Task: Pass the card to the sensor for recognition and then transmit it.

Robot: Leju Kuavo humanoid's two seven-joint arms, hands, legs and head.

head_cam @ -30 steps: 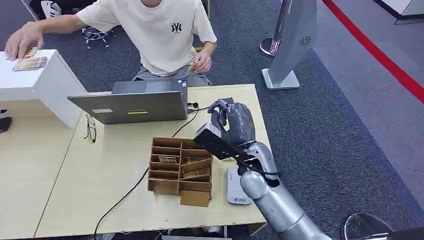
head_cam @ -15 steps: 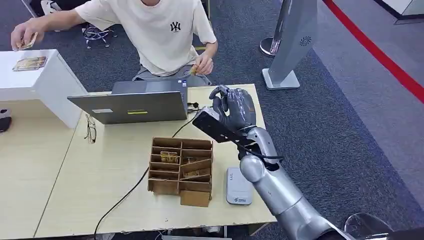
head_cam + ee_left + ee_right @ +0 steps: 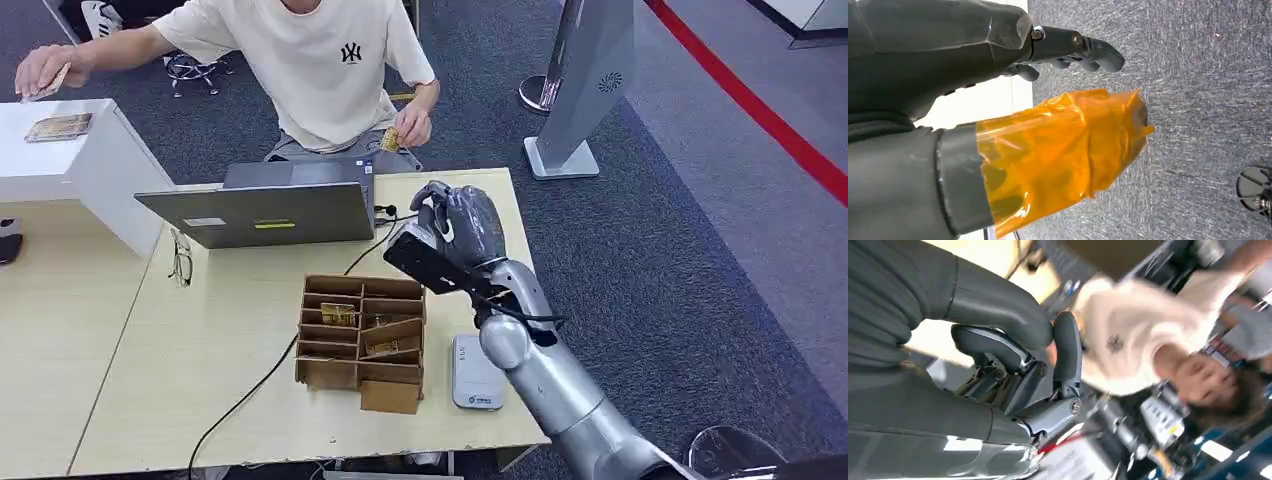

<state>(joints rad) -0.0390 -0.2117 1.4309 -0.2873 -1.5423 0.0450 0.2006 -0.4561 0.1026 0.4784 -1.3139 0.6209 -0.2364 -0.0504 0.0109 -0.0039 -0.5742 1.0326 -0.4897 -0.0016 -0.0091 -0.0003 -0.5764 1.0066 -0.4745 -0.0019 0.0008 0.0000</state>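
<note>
Silver right hand (image 3: 462, 228), fingers curled in, card not discernible, is held up between the white flat sensor (image 3: 475, 372) at 6 o'clock and the person (image 3: 330, 70) at 11: handover judged underway.

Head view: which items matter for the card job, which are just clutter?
Job: right hand, fingers curled; white sensor; cardboard organiser with cards; person's hand with a card.
Clutter: laptop, glasses, black cable, white box.

An office or demo hall — grey carpet (image 3: 680, 250) with a red barrier belt (image 3: 760, 105) at upper right, pale desks (image 3: 200, 370), an open laptop (image 3: 265, 210) — a person (image 3: 320, 70) seated behind.
</note>
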